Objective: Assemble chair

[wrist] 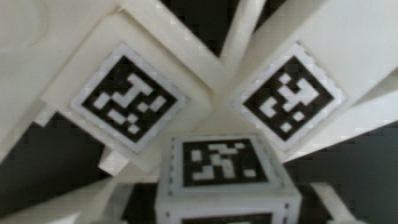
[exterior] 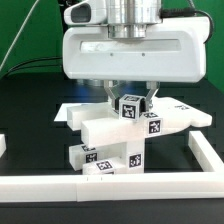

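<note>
- A short white piece [exterior: 3, 147] sits on the black table [exterior: 30, 110] at the far left of the exterior view, cut by the edge.
- Near the middle, the chair [exterior: 110, 135] stands as a stack of chunky white blocks on the table, just behind the front rail [exterior: 100, 185]. Tags show on its lower blocks [exterior: 90, 156], and a long slab [exterior: 150, 122] runs off toward the exterior view's right.
- Right above it hangs the gripper [exterior: 128, 97], its big white body filling the top of the view. The two dark fingers [exterior: 110, 95] reach down on either side of a small tagged block [exterior: 130, 108] at the top of the stack. They look clamped on it, though the contact itself is small and hard to make out.
- In the wrist view, three tagged faces crowd close: two tilted [wrist: 128, 97] and one lower down [wrist: 222, 160].
- On the right, another white rail [exterior: 208, 155] borders the table.
</note>
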`<state>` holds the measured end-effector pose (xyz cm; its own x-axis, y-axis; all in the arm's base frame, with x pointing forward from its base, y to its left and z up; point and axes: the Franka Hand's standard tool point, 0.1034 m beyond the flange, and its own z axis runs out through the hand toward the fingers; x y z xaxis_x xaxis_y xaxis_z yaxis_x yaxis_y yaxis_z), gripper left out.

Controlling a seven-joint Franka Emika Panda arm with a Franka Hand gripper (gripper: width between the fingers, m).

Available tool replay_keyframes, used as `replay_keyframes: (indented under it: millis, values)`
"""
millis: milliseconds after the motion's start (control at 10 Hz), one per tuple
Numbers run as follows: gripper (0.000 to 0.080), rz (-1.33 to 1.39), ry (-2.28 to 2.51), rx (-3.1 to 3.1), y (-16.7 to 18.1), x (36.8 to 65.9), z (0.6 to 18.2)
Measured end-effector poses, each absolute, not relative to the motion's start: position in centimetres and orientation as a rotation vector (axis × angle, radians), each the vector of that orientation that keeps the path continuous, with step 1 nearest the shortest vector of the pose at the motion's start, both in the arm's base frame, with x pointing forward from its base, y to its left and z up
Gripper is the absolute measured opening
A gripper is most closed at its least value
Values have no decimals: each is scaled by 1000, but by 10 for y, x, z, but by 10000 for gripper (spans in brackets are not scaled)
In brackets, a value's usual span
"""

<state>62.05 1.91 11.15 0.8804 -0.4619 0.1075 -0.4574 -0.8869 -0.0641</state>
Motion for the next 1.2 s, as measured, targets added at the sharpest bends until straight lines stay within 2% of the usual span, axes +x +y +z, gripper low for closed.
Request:
replay_keyframes:
  millis: [1200]
  values:
    - [282,-104,1867,-2367,7,621,112]
